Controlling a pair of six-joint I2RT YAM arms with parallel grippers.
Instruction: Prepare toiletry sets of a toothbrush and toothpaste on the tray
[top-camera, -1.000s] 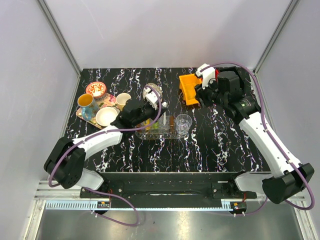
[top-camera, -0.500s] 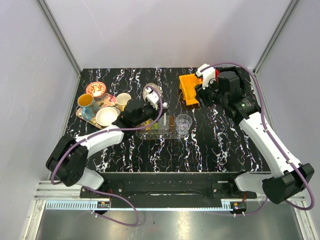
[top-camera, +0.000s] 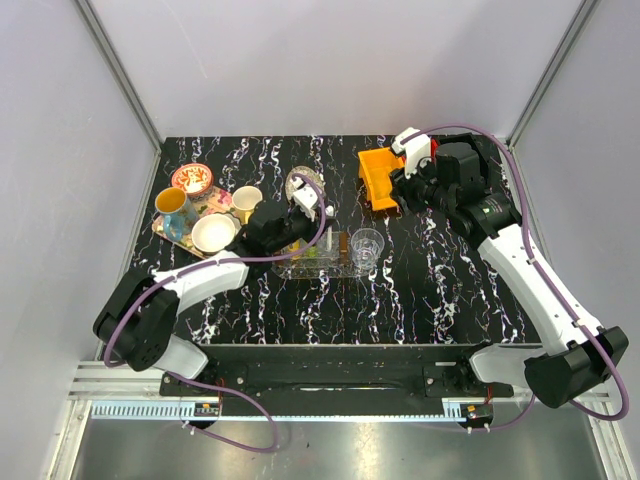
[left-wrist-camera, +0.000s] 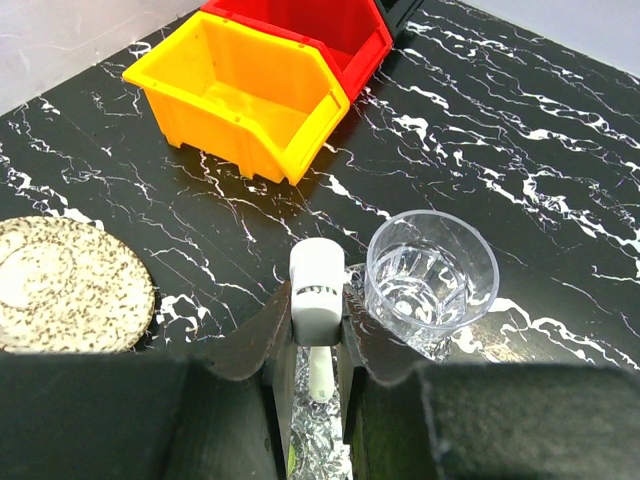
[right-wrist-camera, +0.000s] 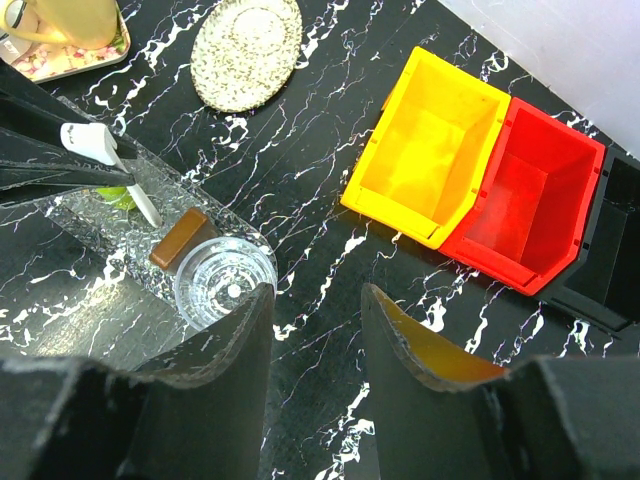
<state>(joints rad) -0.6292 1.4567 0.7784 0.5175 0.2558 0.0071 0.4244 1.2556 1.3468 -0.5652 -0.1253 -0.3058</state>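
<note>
Gripping the toothbrush (left-wrist-camera: 317, 292) just below its wide white head, the left gripper (left-wrist-camera: 317, 335) has its jaws nearly closed on the slim stem. The brush is held above the middle of the clear oval tray (right-wrist-camera: 92, 232), its head pointing away from the arm and its stem slanting down toward the tray's textured surface. A sliver of lime green, apparently the toothpaste (right-wrist-camera: 118, 196), lies on the tray under the stem. Whether the stem touches it cannot be told.

A small brown block (right-wrist-camera: 180, 240) sits on the tray to the right of the brush, and a clear cup (left-wrist-camera: 431, 276) stands just beside it at the tray's right end, close to the left gripper's fingers. A speckled round dish (left-wrist-camera: 62, 286) lies on the table beyond the tray, to the left. Farther back stand a yellow bin (left-wrist-camera: 240, 98) and a red bin (right-wrist-camera: 525, 205), touching side by side.

The right gripper (right-wrist-camera: 315, 320) hangs above the table near the cup, jaws partly apart and holding nothing.
</note>
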